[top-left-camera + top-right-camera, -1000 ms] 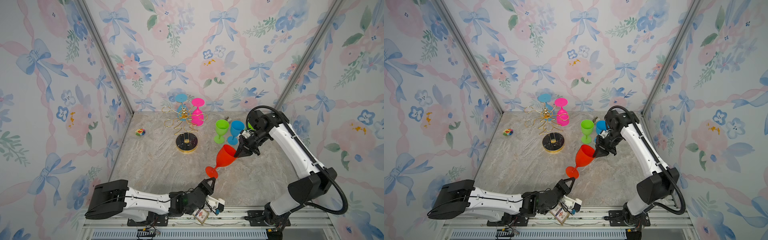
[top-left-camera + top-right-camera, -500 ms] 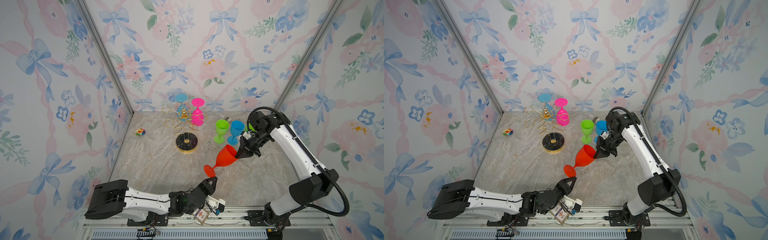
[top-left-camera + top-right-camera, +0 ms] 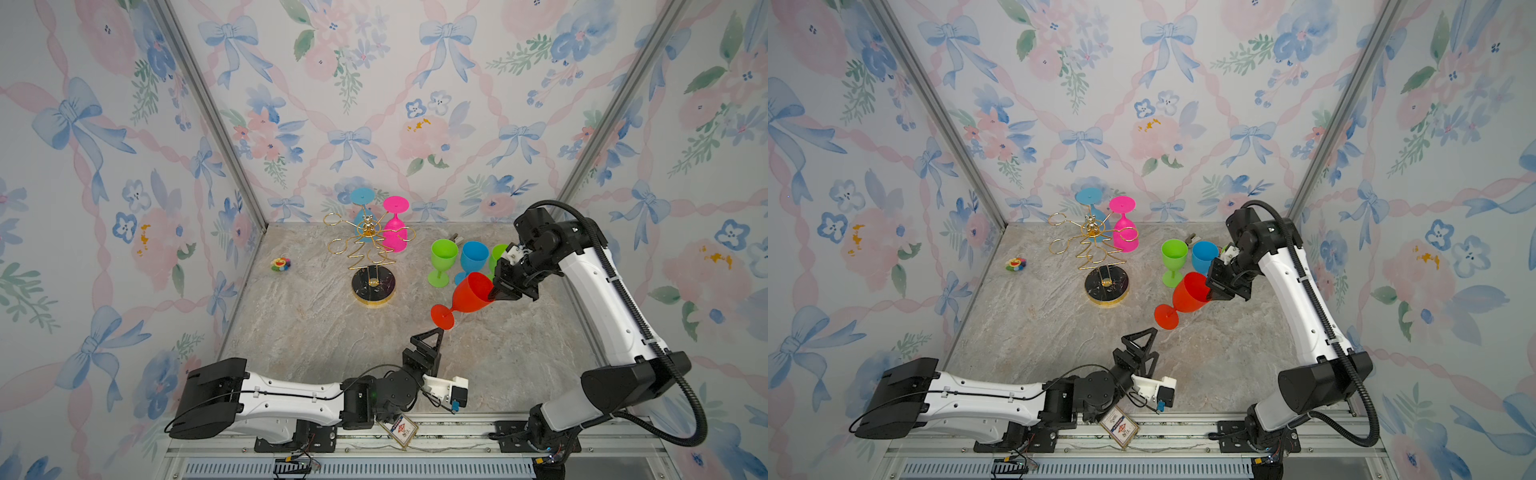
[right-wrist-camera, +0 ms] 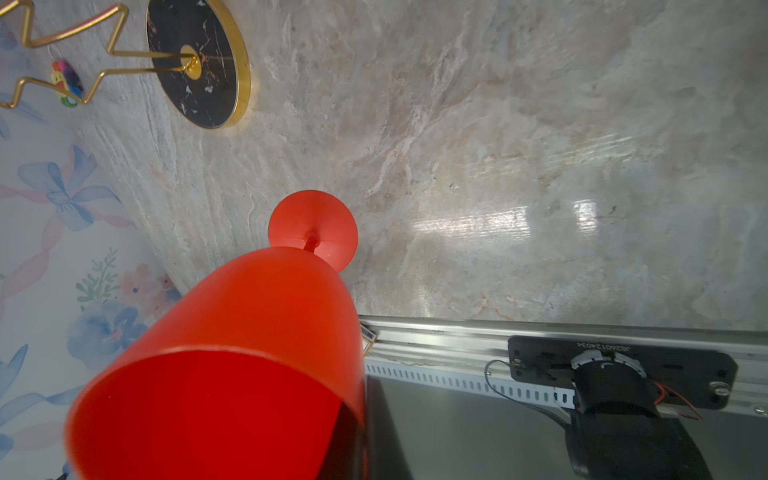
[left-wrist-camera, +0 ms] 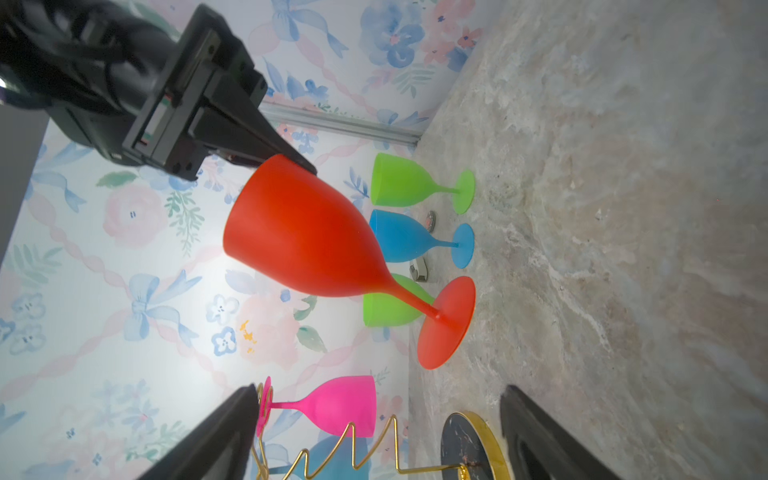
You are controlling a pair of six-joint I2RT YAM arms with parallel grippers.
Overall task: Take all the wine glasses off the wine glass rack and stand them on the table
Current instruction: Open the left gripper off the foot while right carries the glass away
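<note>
A red plastic wine glass (image 3: 471, 293), clear of the gold wire wine glass rack (image 3: 372, 284), tilts low over the marble desk (image 3: 316, 332), rim clamped in the right fingers (image 3: 505, 291), foot pointing toward the spread, empty left fingers (image 5: 208, 440) just beside it.

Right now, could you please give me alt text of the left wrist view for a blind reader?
The right gripper pinches the rim of a tilted red wine glass. Beyond it stands a blue glass between two green glasses; a pink glass hangs on the wine glass rack.
</note>
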